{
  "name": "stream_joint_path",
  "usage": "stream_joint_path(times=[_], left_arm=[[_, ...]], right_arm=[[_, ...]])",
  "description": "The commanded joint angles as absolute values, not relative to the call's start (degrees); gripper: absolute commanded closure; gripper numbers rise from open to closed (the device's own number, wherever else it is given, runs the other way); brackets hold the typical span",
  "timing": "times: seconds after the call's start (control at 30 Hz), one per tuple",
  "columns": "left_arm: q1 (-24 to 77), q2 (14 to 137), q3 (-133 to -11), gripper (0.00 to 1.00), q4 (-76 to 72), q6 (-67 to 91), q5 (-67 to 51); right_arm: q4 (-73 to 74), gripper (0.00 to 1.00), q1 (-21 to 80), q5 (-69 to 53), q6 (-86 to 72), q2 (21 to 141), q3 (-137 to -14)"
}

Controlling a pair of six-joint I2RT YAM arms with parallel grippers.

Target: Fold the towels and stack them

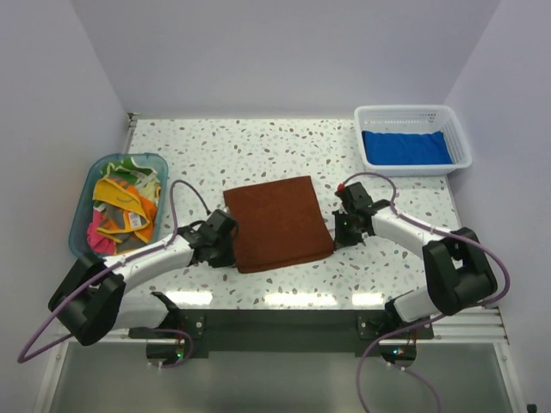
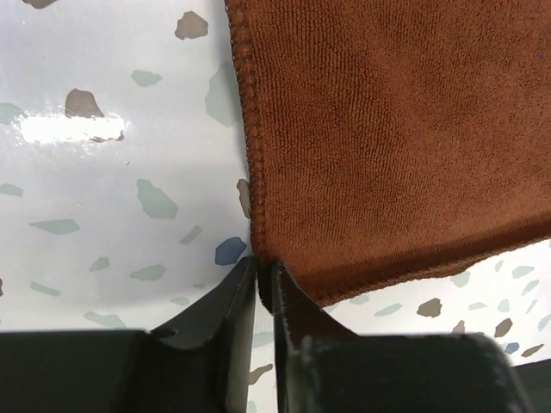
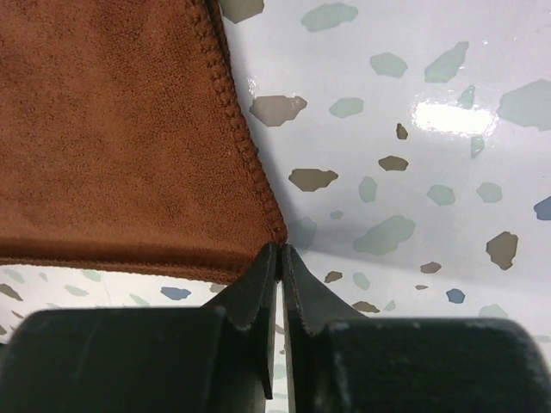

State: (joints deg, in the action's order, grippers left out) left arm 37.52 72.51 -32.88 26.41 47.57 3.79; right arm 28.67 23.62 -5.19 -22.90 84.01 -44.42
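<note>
Progress is judged early. From above, a blue towel point(image 1: 405, 147) is seen laid in the basket point(image 1: 413, 111). A brown towel point(image 1: 277, 222) is spread flat on the glossy speckled table point(image 1: 258, 142) between pale walls, and the other towels point(image 1: 125, 202) are heaped in the tub point(image 1: 82, 206).

At the left wrist, the left gripper point(image 2: 261, 280) is seen slightly apart at a brown corner; a hold cannot be told.

At the right wrist, the right gripper point(image 3: 280, 258) is pressed together at another corner.

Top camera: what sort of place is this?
Probably a robotics lab cell: plain walls box in a speckled table, two arms bolted at its edge, towels in a tub and basket.
</note>
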Motion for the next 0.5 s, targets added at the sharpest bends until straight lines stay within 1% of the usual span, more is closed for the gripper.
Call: stream_joint_path(times=[0.0, 0.03, 0.07, 0.1, 0.13, 0.2, 0.23, 0.33, 0.47], left_arm=[[38.58, 71.82, -31.03, 0.79, 29.08, 49.83, 6.41], [39.11, 71.2, -30.94, 0.75, 29.53, 50.18, 6.5], [39.46, 70.67, -30.68, 0.69, 29.88, 50.45, 6.42], [39.81, 69.18, -30.5, 0.65, 30.84, 51.23, 6.24], [40.77, 68.39, -30.5, 0.57, 31.37, 51.76, 6.24], [42.53, 65.5, -30.32, 0.52, 33.04, 53.6, 6.33], [43.15, 64.43, -30.32, 0.47, 33.57, 54.22, 6.42], [45.0, 60.65, -31.46, 0.4, 35.85, 55.98, 6.41], [46.58, 58.62, -35.85, 0.39, 38.05, 56.51, 7.64]], right_arm=[[28.3, 0.91, 23.38, -2.55, -22.41, 83.67, -44.12], [29.0, 0.81, 23.38, -2.46, -22.41, 83.32, -44.12], [29.35, 0.77, 23.38, -2.37, -22.41, 82.36, -44.12], [29.79, 0.72, 23.29, -2.29, -22.41, 81.83, -44.3], [30.93, 0.66, 23.47, -2.2, -22.33, 81.04, -44.47], [32.25, 0.63, 23.47, -1.94, -22.15, 78.32, -45.08], [33.39, 0.63, 23.55, -2.02, -21.89, 77.18, -45.44], [35.41, 0.62, 24.52, -2.64, -21.27, 73.75, -47.1], [35.16, 0.64, 27.59, -4.13, -21.27, 71.81, -49.65]])
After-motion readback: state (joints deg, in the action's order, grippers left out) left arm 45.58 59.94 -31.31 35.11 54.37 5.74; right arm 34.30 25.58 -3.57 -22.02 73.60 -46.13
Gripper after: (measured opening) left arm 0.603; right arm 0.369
